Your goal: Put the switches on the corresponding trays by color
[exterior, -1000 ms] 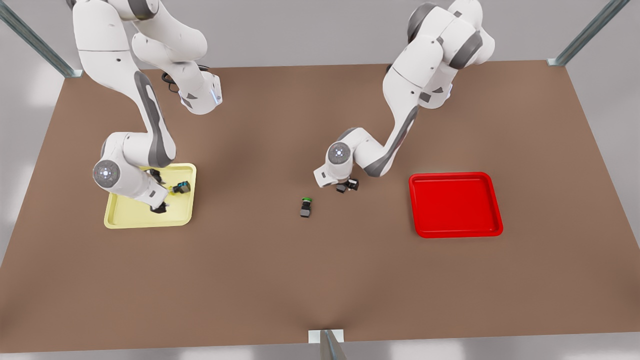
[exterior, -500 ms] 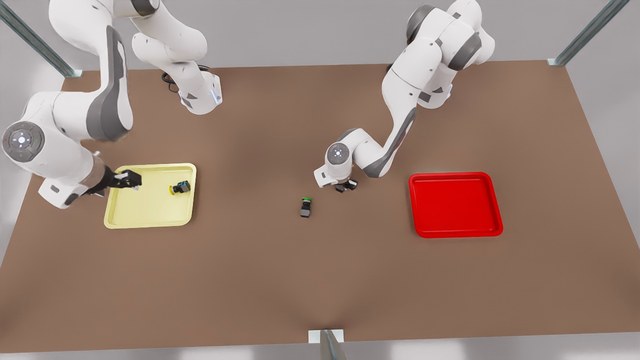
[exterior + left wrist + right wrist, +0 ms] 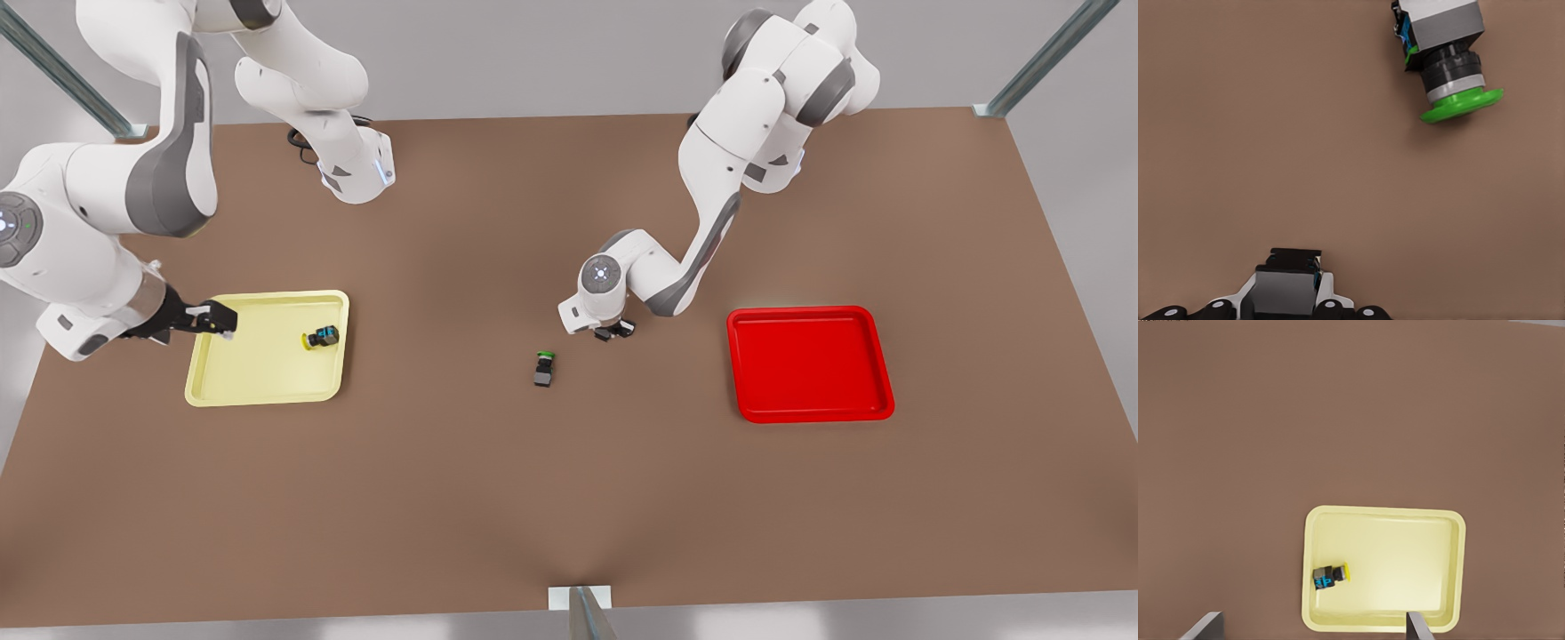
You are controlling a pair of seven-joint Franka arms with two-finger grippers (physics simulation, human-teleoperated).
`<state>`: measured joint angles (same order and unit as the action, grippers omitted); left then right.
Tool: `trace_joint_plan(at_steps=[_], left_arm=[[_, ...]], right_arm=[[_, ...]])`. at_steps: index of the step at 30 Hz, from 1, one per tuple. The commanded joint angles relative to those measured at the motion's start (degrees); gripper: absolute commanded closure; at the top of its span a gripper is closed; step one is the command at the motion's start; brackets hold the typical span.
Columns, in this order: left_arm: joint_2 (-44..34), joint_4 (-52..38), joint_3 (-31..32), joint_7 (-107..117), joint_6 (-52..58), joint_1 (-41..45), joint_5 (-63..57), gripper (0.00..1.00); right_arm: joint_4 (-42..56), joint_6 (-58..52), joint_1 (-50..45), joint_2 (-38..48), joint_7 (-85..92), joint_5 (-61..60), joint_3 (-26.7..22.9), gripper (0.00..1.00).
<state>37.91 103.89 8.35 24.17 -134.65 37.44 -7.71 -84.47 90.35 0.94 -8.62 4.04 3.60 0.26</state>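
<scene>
I am looking at a brown table [image 3: 569,498] with two trays lying well apart on it. The red tray [image 3: 809,364] is sitting toward the front view's right, and the yellow tray [image 3: 258,373] toward the front view's left.

The right gripper [image 3: 225,324] is hanging raised over the yellow tray's outer edge. Its fingers [image 3: 1205,628] are standing spread apart with nothing between them.

The left gripper [image 3: 617,332] is reaching down to the table near the middle, between the trays. It is gripping a third switch [image 3: 1288,283] by its dark grey body, and I cannot tell the colour of that cap.

The green switch [image 3: 543,368] is lying on its side on the bare table just beside the left gripper, apart from it. The yellow switch [image 3: 322,337] is lying on its side inside the yellow tray, near the middle of the side toward the table's middle.
</scene>
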Motion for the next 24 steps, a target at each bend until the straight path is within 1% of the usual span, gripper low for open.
trace_joint_plan(at_steps=[1,11,14,17,19,21,22,24], left_arm=[[-0.03,0.00,0.00,0.00,0.00,0.00,-0.02,0.47],[0.15,0.00,0.00,0.00,-0.44,0.00,-0.11,0.49],[-1.43,0.00,-0.70,-0.44,1.49,-0.18,-0.11,0.49],[-4.07,-0.09,-2.99,-1.32,4.39,-0.26,-0.11,0.49],[-8.81,0.00,-9.05,-10.63,10.81,-0.35,-0.11,0.49],[-11.54,0.17,-14.76,-21.53,14.85,-0.35,0.16,0.50],[-12.42,0.17,-17.92,-27.15,16.00,-0.35,0.33,0.50],[-14.18,3.16,-22.93,-35.50,15.12,-0.35,0.51,0.50]], right_arm=[[0.00,0.00,-0.15,0.09,0.00,0.00,0.00,0.00],[0.09,-0.26,-0.32,0.00,0.09,0.00,0.00,0.00],[0.09,-0.35,-0.23,0.00,0.09,0.09,0.00,0.00],[0.09,-0.35,-0.32,0.00,0.18,0.09,0.00,0.00],[0.09,-0.26,-0.32,0.00,0.09,0.09,0.00,0.00],[0.09,-0.18,-0.06,-0.09,0.09,0.00,0.00,0.00],[0.09,-0.18,-0.15,0.00,0.09,0.00,0.00,0.00],[0.09,-0.18,0.12,0.00,0.17,-0.08,-0.08,0.00]])
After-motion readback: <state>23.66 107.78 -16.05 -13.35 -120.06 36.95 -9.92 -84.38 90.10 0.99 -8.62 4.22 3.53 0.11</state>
